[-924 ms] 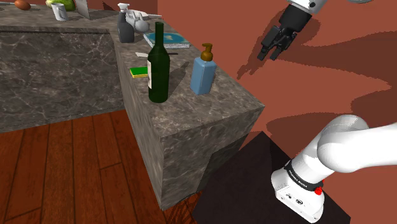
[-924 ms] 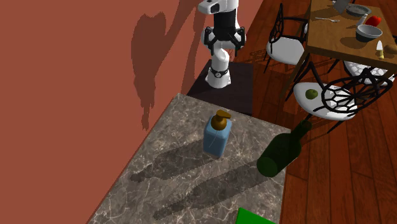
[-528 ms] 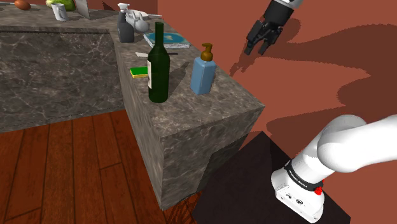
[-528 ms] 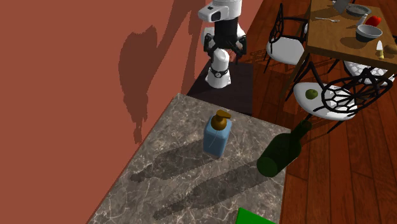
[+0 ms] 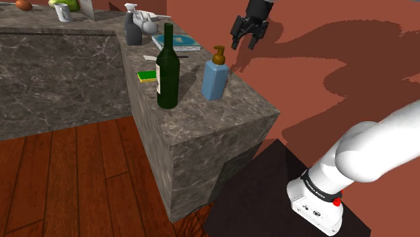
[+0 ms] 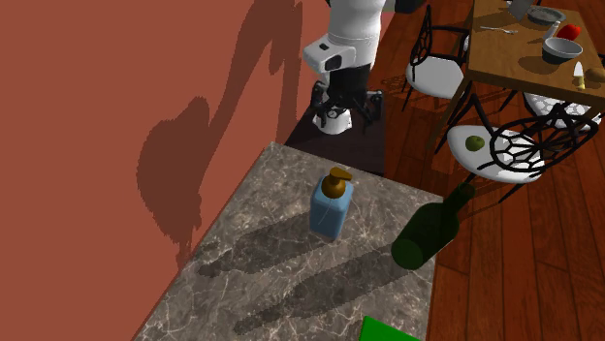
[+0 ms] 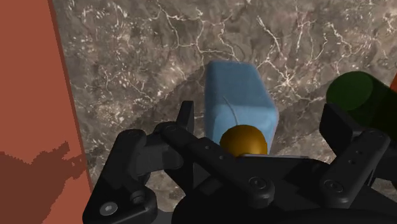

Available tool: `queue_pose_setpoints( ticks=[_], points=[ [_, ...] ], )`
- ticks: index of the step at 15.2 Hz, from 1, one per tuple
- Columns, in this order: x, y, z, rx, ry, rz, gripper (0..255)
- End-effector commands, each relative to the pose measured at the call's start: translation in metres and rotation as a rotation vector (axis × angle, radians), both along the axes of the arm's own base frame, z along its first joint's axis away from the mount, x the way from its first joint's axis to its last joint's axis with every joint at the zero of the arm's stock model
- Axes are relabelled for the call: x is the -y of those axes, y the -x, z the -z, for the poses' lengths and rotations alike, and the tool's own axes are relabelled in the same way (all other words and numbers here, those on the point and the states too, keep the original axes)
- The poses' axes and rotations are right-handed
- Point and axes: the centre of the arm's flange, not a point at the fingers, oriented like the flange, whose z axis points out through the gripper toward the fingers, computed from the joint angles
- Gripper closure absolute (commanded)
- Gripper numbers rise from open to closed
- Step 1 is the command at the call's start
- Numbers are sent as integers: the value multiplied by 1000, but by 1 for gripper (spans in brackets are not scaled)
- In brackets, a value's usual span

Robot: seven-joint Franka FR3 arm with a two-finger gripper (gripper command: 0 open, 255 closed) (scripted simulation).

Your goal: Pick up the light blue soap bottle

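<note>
Light blue soap bottle (image 5: pixel 215 79) is standing upright on the worktop (image 5: pixel 202 118) near the dark green bottle (image 5: pixel 167 71), on its wall side, while the pincer (image 5: pixel 246 46), gaping and empty, is swinging in high over that side, nearing a descent.

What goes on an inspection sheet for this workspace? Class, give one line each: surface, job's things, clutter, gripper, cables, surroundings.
Surface: grey marble counter.
Job's things: light blue soap bottle, brown pump, upright near the counter's end.
Clutter: dark green wine bottle beside it; green pad; book; spray bottle.
Gripper: gripper high over the soap bottle, fingers open, holding nothing.
Cables: nothing seen.
Surroundings: red wall; wood floor; dining table and chairs.
</note>
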Motion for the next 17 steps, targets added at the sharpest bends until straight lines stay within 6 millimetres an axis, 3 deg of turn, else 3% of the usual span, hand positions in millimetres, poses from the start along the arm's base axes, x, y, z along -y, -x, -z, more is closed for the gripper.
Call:
queue_pose_setpoints(
  ticks=[1, 7, 16, 17],
  points=[
    [-5, -28, 2, -8, 11, 8, 0],
    [-17, -107, 10, -32, 43, 30, 0],
    [-17, -107, 50, -32, 43, 30, 0],
    [-17, -107, 50, -32, 43, 30, 255]
  ],
)
